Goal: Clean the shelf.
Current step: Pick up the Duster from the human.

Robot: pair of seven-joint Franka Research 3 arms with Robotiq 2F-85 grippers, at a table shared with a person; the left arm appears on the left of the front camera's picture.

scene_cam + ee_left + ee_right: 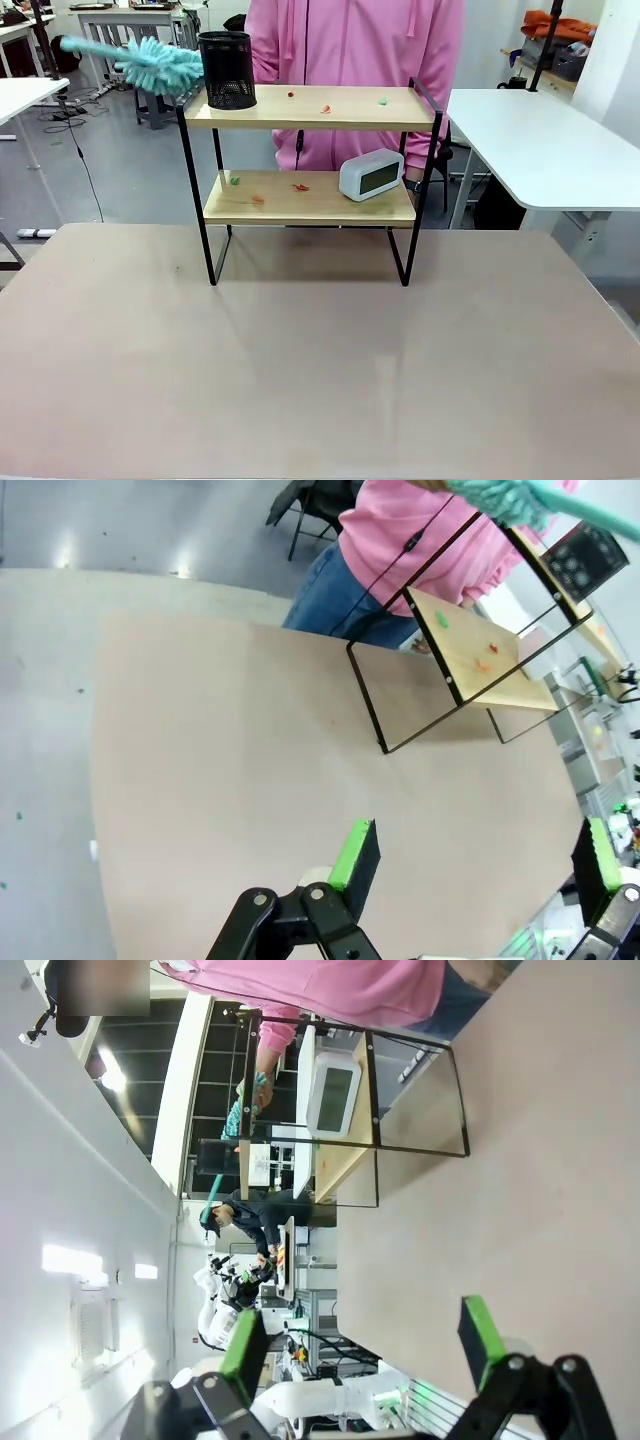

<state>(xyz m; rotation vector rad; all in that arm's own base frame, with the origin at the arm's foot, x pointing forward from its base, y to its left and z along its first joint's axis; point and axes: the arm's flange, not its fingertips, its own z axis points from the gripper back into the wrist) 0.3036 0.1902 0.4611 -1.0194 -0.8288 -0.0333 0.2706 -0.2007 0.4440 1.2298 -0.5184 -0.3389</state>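
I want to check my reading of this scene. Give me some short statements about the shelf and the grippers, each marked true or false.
The clock stands on the lower board of the shelf. True.
The black mesh cup stands on the lower board. False: it stands on the top board, at its left end.
Small coloured scraps lie on both boards. True.
The left gripper holds the duster. False: it is open and empty over the table; the duster is up beside the black mesh cup.

shelf (pixel 350 112): light wood, black frame | duster (pixel 155 65): teal | clock (pixel 371 174): white
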